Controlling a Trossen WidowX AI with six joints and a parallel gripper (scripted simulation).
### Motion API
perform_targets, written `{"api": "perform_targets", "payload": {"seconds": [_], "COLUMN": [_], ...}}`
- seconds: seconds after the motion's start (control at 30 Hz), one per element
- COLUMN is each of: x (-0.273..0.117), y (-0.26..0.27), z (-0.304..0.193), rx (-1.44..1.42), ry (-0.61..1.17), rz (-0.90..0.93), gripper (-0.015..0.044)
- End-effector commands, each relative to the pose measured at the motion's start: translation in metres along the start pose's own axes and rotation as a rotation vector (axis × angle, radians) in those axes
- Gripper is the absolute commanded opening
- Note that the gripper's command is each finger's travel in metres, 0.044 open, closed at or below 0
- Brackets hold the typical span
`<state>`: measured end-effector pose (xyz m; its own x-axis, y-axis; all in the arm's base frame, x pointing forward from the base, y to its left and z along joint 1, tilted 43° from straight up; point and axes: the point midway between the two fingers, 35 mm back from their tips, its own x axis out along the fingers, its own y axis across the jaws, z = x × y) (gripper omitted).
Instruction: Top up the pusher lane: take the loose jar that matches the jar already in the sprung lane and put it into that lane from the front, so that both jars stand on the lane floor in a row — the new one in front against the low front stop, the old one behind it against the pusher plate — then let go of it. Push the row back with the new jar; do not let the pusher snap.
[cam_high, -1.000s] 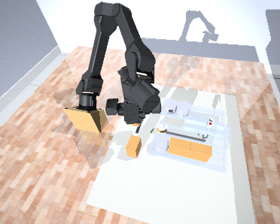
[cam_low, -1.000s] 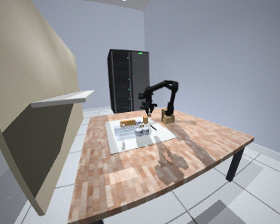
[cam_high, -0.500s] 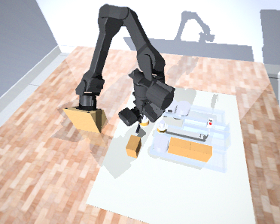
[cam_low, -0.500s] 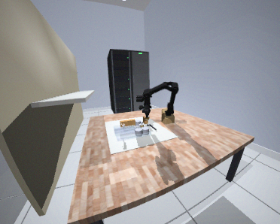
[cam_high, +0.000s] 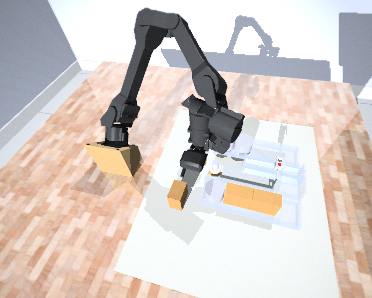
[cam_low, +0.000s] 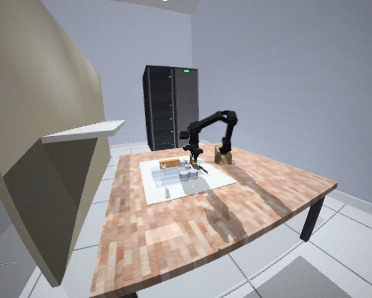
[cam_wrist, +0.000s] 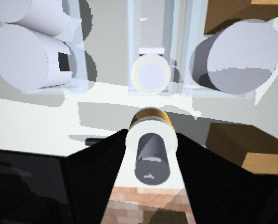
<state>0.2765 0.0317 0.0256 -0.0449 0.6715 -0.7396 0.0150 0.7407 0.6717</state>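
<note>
White and gold, the loose jar (cam_wrist: 151, 142) is held tight in the pincer (cam_wrist: 150, 150). Straight ahead of the pincer stands the matching jar (cam_wrist: 151, 75) in its lane (cam_wrist: 131, 45). Both line up, so the held jar should go straight forward.

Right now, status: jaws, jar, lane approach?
Gripper shut on the loose jar. Jar lined up facing the matching jar in the lane, not yet in. Low front stop lies between; big cylinders flank both sides.
</note>
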Motion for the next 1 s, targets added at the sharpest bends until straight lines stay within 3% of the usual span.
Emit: {"api": "perform_targets", "payload": {"seconds": [0.0,0.33,0.97], "x": [0.001,0.024,0.025], "y": [0.002,0.002,0.002], "z": [0.003,0.004,0.008], "rx": [-0.039,-0.039,-0.039], "ry": [-0.003,-0.003,-0.003], "rz": [0.005,0.006,0.006], "gripper": [0.0000,0.0000,0.0000]}}
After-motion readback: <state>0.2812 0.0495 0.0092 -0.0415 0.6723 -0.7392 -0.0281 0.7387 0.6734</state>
